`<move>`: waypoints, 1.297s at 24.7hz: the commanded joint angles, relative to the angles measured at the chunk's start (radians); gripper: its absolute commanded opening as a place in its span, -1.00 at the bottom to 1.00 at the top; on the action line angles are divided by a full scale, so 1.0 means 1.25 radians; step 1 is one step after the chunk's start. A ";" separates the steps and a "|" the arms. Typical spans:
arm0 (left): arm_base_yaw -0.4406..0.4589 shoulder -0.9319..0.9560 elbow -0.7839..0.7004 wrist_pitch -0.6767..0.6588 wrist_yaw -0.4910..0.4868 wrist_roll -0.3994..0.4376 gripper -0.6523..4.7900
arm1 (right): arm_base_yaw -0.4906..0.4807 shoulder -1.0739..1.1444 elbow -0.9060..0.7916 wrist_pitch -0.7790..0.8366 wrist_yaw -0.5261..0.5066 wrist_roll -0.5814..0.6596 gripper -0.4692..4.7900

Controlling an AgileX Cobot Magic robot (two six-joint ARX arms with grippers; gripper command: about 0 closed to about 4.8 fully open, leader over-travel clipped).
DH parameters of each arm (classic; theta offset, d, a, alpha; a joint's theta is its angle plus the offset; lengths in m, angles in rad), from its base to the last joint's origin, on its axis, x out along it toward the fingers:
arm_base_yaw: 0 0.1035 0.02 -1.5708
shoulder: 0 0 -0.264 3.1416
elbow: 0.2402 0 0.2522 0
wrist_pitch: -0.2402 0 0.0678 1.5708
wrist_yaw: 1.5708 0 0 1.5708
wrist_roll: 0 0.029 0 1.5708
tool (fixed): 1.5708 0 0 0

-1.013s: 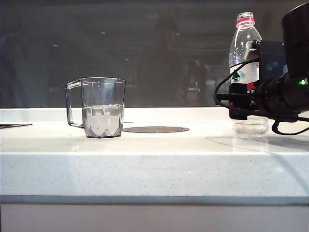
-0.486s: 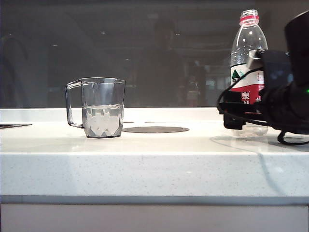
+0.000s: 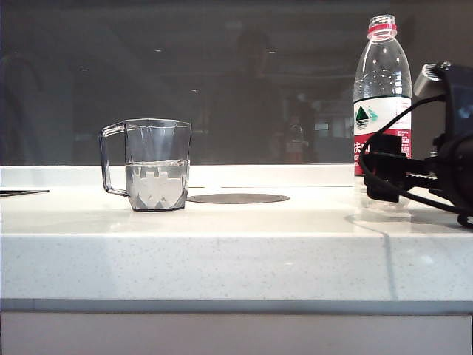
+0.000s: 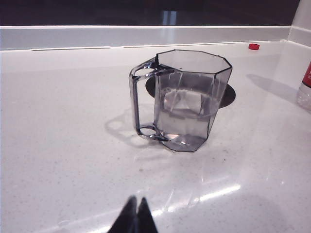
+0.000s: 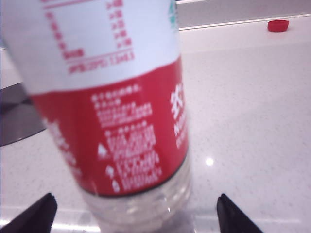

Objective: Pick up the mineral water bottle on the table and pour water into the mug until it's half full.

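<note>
The mineral water bottle (image 5: 109, 116) stands upright on the table (image 3: 222, 251), between the spread fingertips (image 5: 34, 216) of our right gripper (image 5: 133, 213), which is released and does not touch it. Far from this gripper, past a dark round disc (image 3: 236, 198), we see the mug (image 3: 154, 164) with water (image 4: 187, 114) inside. Our left gripper (image 4: 135, 218) is clenched, empty, with the mug well beyond its tips. A red cap (image 5: 278, 25) lies behind the bottle.

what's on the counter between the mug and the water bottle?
In the exterior view, only a flat dark round disc set in the table lies between the mug and the mineral water bottle. The open right gripper flanks the bottle.
</note>
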 commanded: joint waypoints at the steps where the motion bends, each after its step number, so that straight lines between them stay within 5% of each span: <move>1: 0.012 0.001 0.002 0.007 0.005 0.002 -0.77 | 0.008 -0.023 -0.032 0.010 0.018 0.011 1.00; 10: 0.157 0.001 0.002 0.007 0.001 0.001 -0.77 | 0.009 -0.161 -0.111 0.010 -0.077 0.074 1.00; 12: 0.176 0.001 0.002 0.008 0.002 0.002 -0.77 | 0.009 -0.206 -0.123 0.010 -0.117 0.081 0.46; 14: 0.206 0.001 0.002 0.007 0.002 0.002 -0.77 | 0.009 -0.283 -0.134 -0.004 -0.158 0.078 -0.74; 15: 0.213 0.000 0.002 0.008 0.002 0.002 -0.78 | 0.009 -0.302 -0.134 -0.010 -0.157 0.078 -0.86; 32: 0.311 0.001 0.002 0.007 0.002 0.002 -0.77 | 0.009 -0.385 -0.133 -0.008 -0.156 0.078 -0.85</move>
